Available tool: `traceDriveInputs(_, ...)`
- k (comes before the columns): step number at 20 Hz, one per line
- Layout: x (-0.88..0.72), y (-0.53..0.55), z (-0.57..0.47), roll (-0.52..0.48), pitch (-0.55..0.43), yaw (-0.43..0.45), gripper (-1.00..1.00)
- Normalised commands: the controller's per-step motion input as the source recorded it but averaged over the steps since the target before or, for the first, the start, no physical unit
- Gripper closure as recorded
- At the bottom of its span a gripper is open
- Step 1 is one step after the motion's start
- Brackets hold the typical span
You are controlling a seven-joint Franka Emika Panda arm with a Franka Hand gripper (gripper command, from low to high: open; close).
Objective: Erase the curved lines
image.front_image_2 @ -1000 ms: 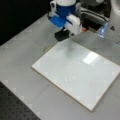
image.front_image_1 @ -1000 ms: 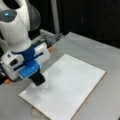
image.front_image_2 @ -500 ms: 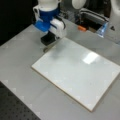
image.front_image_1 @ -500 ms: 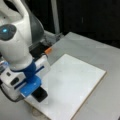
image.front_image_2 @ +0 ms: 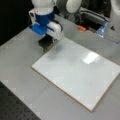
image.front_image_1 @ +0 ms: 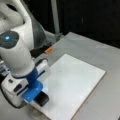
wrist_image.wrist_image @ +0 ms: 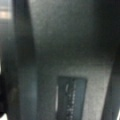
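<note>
My gripper point(image.front_image_1: 37, 96) has dark fingers below a blue mount and is shut on a black block eraser point(image.front_image_1: 42, 99). It stands over the corner of the white board point(image.front_image_1: 75, 82) at a front view's bottom left. In a front view the gripper point(image.front_image_2: 47, 41) and eraser point(image.front_image_2: 45, 44) sit at the edge of the board point(image.front_image_2: 75, 72) nearest the arm, at its far left corner. The eraser is held well above the board. No curve lines show on the board's visible surface. The wrist view is dark and close, with a dark block point(wrist_image.wrist_image: 71, 97) at its lower middle.
The board lies on a grey table point(image.front_image_2: 20, 57). A small orange item point(image.front_image_1: 48, 50) lies on the table beyond the board, also in a front view point(image.front_image_2: 81, 28). Dark equipment and a blue-tipped part point(image.front_image_2: 102, 28) stand at a front view's top right.
The gripper with the eraser has travelled along the board's edge to its corner, toward a front view's bottom and the other front view's left.
</note>
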Motion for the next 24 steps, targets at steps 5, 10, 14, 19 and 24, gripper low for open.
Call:
traceDriveInputs(5, 0.04, -0.24, -0.09, 0.104, -0.005, 0.121, 1.0)
traceDriveInputs(10, 0.09, -0.21, -0.03, 0.111, -0.043, 0.073, 1.0)
traceDriveInputs(14, 0.17, -0.2, -0.06, 0.134, -0.051, 0.05, 1.0)
traceDriveInputs(19, 0.26, -0.25, -0.08, 0.165, -0.045, 0.049, 1.0)
traceDriveInputs(24, 0.33, -0.28, 0.02, 0.156, -0.009, 0.026, 1.0)
